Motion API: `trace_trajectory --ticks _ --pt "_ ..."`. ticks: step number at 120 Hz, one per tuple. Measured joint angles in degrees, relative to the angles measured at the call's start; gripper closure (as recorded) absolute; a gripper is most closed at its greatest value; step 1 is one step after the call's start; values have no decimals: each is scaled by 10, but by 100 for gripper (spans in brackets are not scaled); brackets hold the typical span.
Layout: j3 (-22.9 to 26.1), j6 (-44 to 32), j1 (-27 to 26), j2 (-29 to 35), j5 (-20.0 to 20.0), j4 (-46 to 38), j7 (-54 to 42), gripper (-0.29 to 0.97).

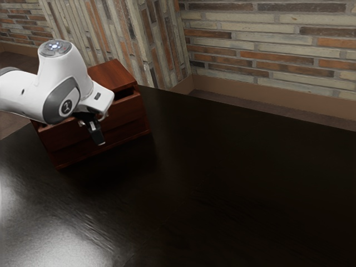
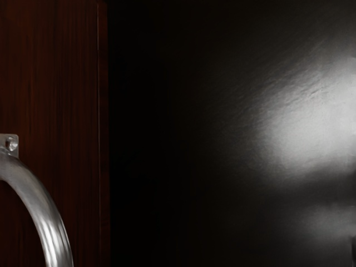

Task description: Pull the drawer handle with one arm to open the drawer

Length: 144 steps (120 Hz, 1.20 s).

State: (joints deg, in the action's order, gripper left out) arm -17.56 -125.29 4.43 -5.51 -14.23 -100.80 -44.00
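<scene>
Tool (image 1: 98, 138) hovered close before the drawer (image 1: 123, 118), curved metal handle (image 2: 43, 208) just beside it; spread or pressed together, couldn't tell.

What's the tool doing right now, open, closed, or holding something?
Tool: cannot be told; it hangs in front of the chest of drawers, close to the handle.

My count, quick: 1 wooden drawer cabinet (image 1: 119, 83) on 1 dark tabletop (image 1: 222, 183), 1 white arm (image 1: 55, 89). Wrist cam gives me 1 curved metal handle (image 2: 44, 217), 1 small mount plate (image 2: 15, 139) w/ 1 screw (image 2: 10, 144) at its end, 1 wood drawer front (image 2: 50, 83). No. of drawers in the cabinet: can't tell, arm covers part of it.
</scene>
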Motion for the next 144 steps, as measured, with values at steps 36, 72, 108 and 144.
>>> trace_trajectory --ticks 36,72,108,144 --pt "-4 0 -22 35 -2 -36 0 1" --pt "-13 0 -39 57 -14 -68 1 0" --pt "-10 0 -63 102 -17 -110 3 2" --pt "-11 0 -69 131 -11 -135 6 0"
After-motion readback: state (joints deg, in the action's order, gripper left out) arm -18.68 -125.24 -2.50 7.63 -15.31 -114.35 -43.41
